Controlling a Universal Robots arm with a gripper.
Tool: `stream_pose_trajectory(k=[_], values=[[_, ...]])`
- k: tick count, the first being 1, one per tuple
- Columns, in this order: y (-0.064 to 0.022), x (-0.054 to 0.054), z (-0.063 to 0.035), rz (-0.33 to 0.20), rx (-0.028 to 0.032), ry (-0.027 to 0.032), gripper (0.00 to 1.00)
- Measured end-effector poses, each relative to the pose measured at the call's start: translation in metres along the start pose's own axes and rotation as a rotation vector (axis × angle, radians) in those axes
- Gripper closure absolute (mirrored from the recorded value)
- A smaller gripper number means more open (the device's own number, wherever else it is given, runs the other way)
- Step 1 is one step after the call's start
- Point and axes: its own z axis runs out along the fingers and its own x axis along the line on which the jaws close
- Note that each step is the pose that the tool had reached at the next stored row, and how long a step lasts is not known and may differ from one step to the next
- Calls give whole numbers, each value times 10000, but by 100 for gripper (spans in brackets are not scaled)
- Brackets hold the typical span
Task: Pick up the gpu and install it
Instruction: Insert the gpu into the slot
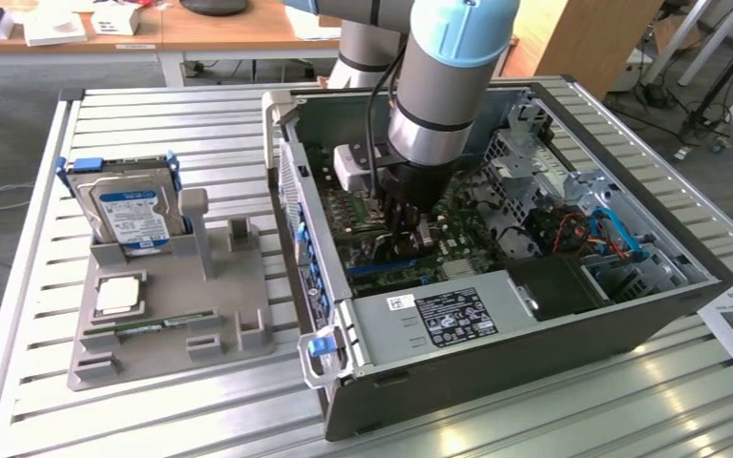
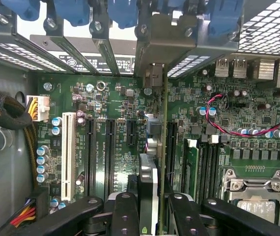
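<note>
In the exterior view my gripper [image 1: 405, 218] reaches down into the open computer case [image 1: 519, 372], just over the green motherboard [image 1: 450, 250]. It is shut on the gpu [image 1: 399, 246], a dark card held on edge. In the wrist view the black fingers [image 2: 125, 209] clamp the gpu [image 2: 151, 172] from both sides, with my gripper [image 2: 152, 209] centred on it. The card's silver end bracket [image 2: 152, 54] stands against the case's rear slot openings. The card runs along the motherboard [image 2: 110, 98] between black expansion slots [image 2: 88, 152]. I cannot tell whether its edge sits in a slot.
A grey fixture [image 1: 169, 324] on the slatted table at the exterior view's left holds a hard drive with a blue label [image 1: 131, 215] and a green memory stick [image 1: 137, 329]. Inside the case are a power supply [image 1: 456, 315], a red wire [image 2: 223, 115], a CPU socket [image 2: 253, 191] and a cable bundle [image 2: 5, 113].
</note>
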Motion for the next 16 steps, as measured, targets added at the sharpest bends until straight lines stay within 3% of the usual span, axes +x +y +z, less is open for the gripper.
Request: stream_pose_trajectory(k=[16], values=[[12,3,-2,-22,6,-6,72]])
